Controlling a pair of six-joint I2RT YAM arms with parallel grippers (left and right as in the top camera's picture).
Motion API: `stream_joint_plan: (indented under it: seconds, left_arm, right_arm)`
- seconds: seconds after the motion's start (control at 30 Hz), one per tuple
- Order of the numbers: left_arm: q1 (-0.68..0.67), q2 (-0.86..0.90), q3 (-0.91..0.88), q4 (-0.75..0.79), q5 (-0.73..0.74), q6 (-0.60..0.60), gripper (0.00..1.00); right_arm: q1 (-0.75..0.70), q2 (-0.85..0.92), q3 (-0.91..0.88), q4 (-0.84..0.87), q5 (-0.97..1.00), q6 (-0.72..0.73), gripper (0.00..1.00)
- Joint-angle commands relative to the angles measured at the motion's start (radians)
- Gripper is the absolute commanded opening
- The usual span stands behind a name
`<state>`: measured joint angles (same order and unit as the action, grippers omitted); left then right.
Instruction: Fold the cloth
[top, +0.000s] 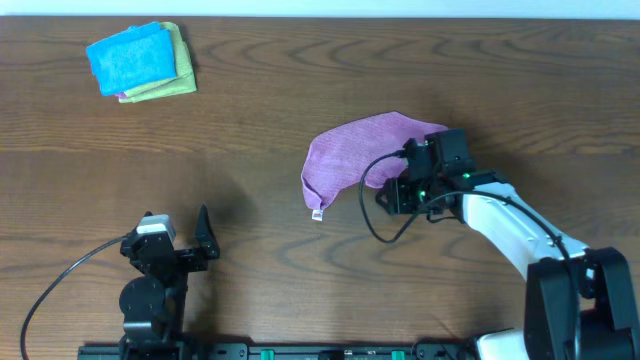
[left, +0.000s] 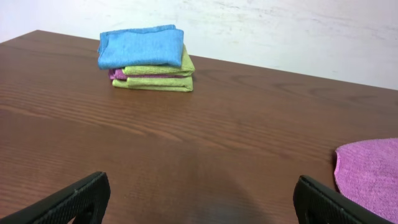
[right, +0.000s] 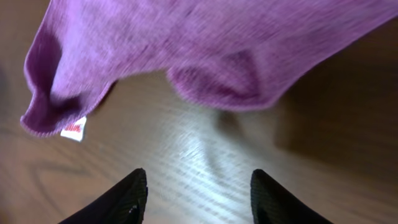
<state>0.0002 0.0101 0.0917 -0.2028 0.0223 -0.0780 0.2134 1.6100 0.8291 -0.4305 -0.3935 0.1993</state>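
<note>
The purple cloth (top: 355, 155) lies bunched and partly doubled over right of the table's middle, its small white tag (top: 317, 213) at the lower left corner. My right gripper (top: 388, 192) sits at the cloth's lower right edge. In the right wrist view the cloth (right: 205, 43) and its tag (right: 73, 129) lie ahead of my right gripper (right: 198, 180), which is open over bare wood with nothing between its fingers. My left gripper (top: 178, 235) stays at the near left, wide open (left: 199, 199), and the cloth's edge (left: 370, 171) shows far to its right.
A stack of folded cloths (top: 140, 60), blue on top with yellow-green and purple beneath, sits at the far left corner; it also appears in the left wrist view (left: 149, 59). A black cable (top: 375, 215) loops beside the right arm.
</note>
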Motion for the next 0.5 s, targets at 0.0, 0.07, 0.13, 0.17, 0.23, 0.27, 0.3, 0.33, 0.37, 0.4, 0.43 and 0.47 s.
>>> stream_joint_plan:
  seconds: [0.0, 0.07, 0.13, 0.17, 0.23, 0.27, 0.3, 0.33, 0.37, 0.4, 0.43, 0.47]
  left_arm:
    - [0.006, -0.006, -0.028, -0.012, -0.004, 0.008, 0.95]
    - [0.006, -0.006, -0.028, -0.012, -0.004, 0.008, 0.95]
    - [0.006, -0.006, -0.028, -0.012, -0.004, 0.008, 0.95]
    - [0.006, -0.006, -0.028, -0.012, -0.004, 0.008, 0.95]
    - [0.006, -0.006, -0.028, -0.012, -0.004, 0.008, 0.96]
    - [0.006, -0.006, -0.028, -0.012, -0.004, 0.008, 0.95]
    - [0.006, -0.006, -0.028, -0.012, -0.004, 0.008, 0.96]
    - [0.006, -0.006, -0.028, -0.012, -0.004, 0.008, 0.96]
    - [0.006, -0.006, -0.028, -0.012, -0.004, 0.008, 0.95]
    - [0.006, -0.006, -0.028, -0.012, -0.004, 0.008, 0.95]
    - [0.006, -0.006, -0.028, -0.012, -0.004, 0.008, 0.95]
    - [0.006, -0.006, -0.028, -0.012, -0.004, 0.008, 0.95]
  right_arm:
    - [-0.032, 0.02, -0.003, 0.013, 0.016, 0.014, 0.51]
    - [-0.043, 0.036, -0.003, 0.023, 0.015, 0.018, 0.49]
    - [-0.045, 0.055, -0.003, 0.035, -0.002, 0.021, 0.46]
    - [-0.045, 0.064, -0.003, 0.039, -0.005, 0.026, 0.45]
    - [-0.044, 0.081, -0.003, 0.047, -0.011, 0.032, 0.43]
    - [-0.043, 0.093, -0.003, 0.059, -0.013, 0.034, 0.42]
    - [-0.044, 0.099, -0.003, 0.069, -0.016, 0.043, 0.42]
    - [-0.044, 0.104, -0.003, 0.08, -0.016, 0.053, 0.42]
    - [-0.044, 0.108, -0.003, 0.088, -0.016, 0.055, 0.42]
    - [-0.044, 0.111, -0.003, 0.097, -0.016, 0.055, 0.42]
    - [-0.044, 0.111, -0.003, 0.106, -0.016, 0.056, 0.42]
    - [-0.044, 0.112, -0.003, 0.117, -0.015, 0.056, 0.42]
